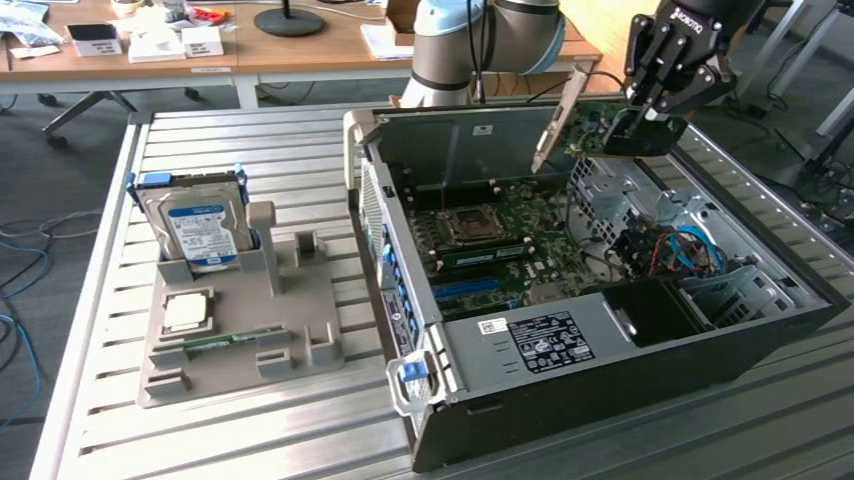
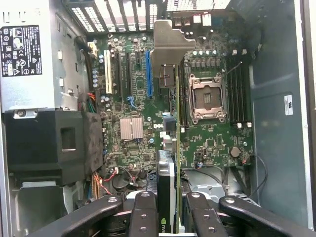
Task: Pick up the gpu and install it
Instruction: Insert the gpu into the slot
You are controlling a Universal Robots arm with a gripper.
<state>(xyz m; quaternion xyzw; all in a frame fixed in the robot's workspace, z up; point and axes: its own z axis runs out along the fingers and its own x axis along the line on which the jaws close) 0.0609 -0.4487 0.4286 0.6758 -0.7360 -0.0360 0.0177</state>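
Overhead, pincer (image 1: 641, 125) grips gpu (image 1: 587, 130) edge-down (bracket end toward case (image 1: 641, 370) rear).

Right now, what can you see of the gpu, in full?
The gpu is a thin card: green board, dark cooler face, silvery metal bracket at one end. The gripper is shut on its other end and holds it tilted in the air above the open computer case, bracket toward the exterior view's left. It hangs clear of the motherboard, not seated in any slot. From the wrist it is seen edge-on.
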